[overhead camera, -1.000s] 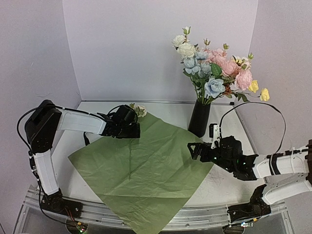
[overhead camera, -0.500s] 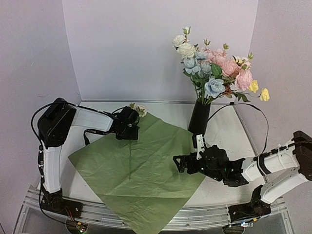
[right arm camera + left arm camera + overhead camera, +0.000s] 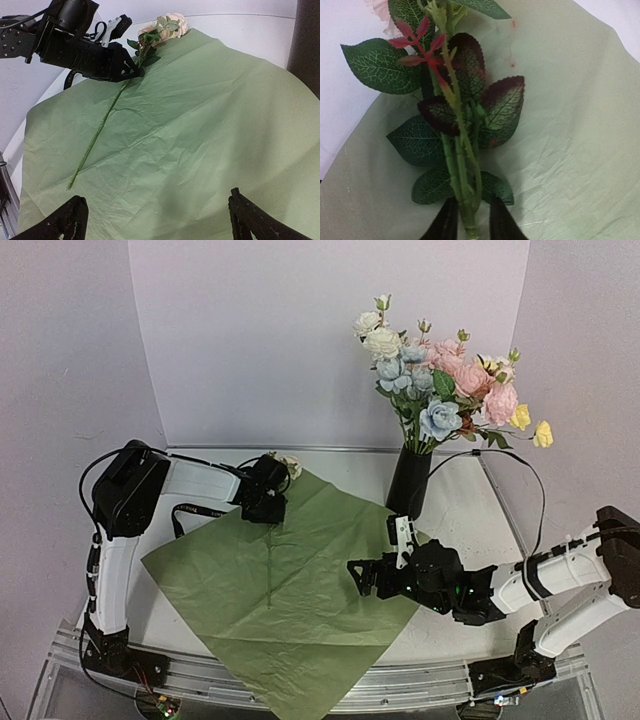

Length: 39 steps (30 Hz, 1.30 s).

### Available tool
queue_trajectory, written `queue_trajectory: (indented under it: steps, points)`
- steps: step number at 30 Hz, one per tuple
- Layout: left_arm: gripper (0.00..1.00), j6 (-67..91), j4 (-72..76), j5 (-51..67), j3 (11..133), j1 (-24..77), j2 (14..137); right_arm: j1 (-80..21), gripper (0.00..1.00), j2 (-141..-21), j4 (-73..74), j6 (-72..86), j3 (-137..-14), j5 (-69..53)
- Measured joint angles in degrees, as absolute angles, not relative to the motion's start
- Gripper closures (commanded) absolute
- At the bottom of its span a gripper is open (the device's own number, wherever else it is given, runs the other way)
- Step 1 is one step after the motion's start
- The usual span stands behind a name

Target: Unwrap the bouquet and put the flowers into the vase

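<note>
The bouquet's wrapping paper (image 3: 300,585) lies spread flat on the table, green side up. One of the flowers (image 3: 288,466) lies on it, its cream bloom at the far corner and its thin stem (image 3: 100,130) running toward me. My left gripper (image 3: 472,222) straddles that stem just below the leaves. One finger touches it and a sliver of paper shows beside the other. The black vase (image 3: 409,483) stands at the back right, full of blue, pink, cream and yellow blooms. My right gripper (image 3: 156,197) hovers wide open over the paper's right part, holding nothing.
A black lettered ribbon (image 3: 192,511) lies on the table beside the left arm. The vase's dark wall (image 3: 307,35) rises beyond the right gripper. White walls close in the table on three sides. The paper's near corner overhangs the front rail (image 3: 420,692).
The left jaws have narrowed around the flower stem. The right arm has moved left, out over the green paper, still wide open.
</note>
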<state>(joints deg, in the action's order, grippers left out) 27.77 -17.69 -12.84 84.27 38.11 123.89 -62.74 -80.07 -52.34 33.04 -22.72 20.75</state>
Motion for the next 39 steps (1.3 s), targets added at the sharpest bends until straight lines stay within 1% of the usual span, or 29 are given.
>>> queue_trajectory:
  steps: [5,11,18,23,30,35,39]
  points:
    - [0.93,25.9,-18.1,-13.4,84.4,37.9,124.0,-62.8,0.02,-79.9,-52.3,32.8,-23.3,21.3]
    - [1.0,24.4,-19.4,-15.3,84.1,37.9,120.3,-62.8,0.02,-79.8,-52.2,32.7,-23.6,22.0]
    - [1.0,24.1,-19.1,-14.8,82.9,37.9,107.0,-62.8,0.02,-79.8,-51.2,32.0,-25.1,22.2]
    - [1.0,25.6,-15.1,-11.2,78.1,37.9,95.8,-62.8,0.02,-79.8,-50.9,31.3,-27.6,20.4]
    - [1.0,30.6,0.3,-4.8,63.3,37.9,82.2,-62.8,0.02,-79.1,-50.8,30.7,-28.3,18.7]
    - [1.0,31.8,10.6,-1.1,58.4,39.0,79.5,-62.8,0.02,-76.3,-50.7,30.0,-28.2,19.3]
    - [1.0,29.8,18.4,-2.2,55.4,43.7,77.9,-62.8,0.02,-74.1,-47.6,30.6,-28.0,23.2]
